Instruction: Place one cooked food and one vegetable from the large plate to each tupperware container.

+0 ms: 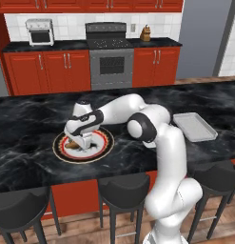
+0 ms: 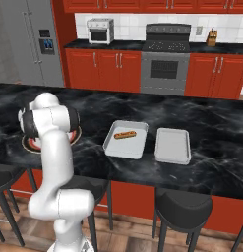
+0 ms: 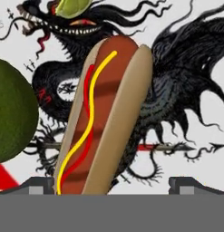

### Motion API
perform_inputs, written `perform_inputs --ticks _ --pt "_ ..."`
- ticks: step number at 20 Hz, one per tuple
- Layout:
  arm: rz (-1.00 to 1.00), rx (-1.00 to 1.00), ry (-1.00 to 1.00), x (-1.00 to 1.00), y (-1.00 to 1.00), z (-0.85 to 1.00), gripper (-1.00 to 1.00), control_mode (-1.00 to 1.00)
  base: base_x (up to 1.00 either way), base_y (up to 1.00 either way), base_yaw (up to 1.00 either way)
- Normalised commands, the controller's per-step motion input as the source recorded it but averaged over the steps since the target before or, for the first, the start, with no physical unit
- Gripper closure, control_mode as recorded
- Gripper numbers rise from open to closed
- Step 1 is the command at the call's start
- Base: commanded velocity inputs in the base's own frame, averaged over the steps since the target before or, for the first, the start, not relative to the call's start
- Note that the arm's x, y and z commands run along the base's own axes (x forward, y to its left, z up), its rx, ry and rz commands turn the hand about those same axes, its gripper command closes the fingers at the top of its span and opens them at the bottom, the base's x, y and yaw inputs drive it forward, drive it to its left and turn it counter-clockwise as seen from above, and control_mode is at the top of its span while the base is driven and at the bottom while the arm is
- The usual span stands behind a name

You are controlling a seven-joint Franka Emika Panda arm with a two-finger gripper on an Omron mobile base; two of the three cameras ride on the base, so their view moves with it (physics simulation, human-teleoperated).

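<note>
At the near edge of the hand view the two dark finger tips (image 3: 41, 186) stand far apart, one to each side of a tan-bunned hot dog (image 3: 104, 118) striped with yellow and red sauce; the two-finger gripper (image 3: 111, 186) is spread wide and grips nothing. The hot dog lies on the large round plate (image 3: 195, 72) with a white centre and a black dragon motif. Beside it, at the left edge, sits a rounded dark green vegetable (image 3: 9, 118), and a smaller yellow-green piece (image 3: 70, 7) shows at the top edge; what kind either is cannot be told.

From the left base view the gripper (image 1: 81, 142) hangs low over that plate (image 1: 105, 143) on the black marble counter (image 1: 33, 119). Farther along the counter stand two shallow light-grey rectangular containers: the nearer container (image 2: 113, 145) holds another hot dog (image 2: 125, 134), the farther container (image 2: 172, 145) holds nothing.
</note>
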Motion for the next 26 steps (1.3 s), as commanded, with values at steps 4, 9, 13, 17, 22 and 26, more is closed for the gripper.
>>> perform_inputs --ticks 4,9,13,17,22,26 --pt "0.0 0.0 -0.02 0.15 0.25 -0.38 -1.0 -1.0 0.0 0.0 0.0" --pt "0.0 0.0 -0.01 0.27 0.36 -0.38 1.0 -1.0 0.0 0.0 0.0" --pt "0.0 0.0 0.0 0.07 0.13 -0.32 1.0 -1.0 0.0 0.0 0.0" --pt "0.0 0.0 0.01 -0.05 0.0 -0.28 1.0 -1.0 0.0 0.0 0.0" --pt "0.0 0.0 0.05 -0.31 0.0 -0.09 1.0 -1.0 0.0 0.0 0.0" --pt "0.0 -0.08 0.04 -0.89 -0.2 0.35 1.0 -1.0 0.0 0.0 0.0"
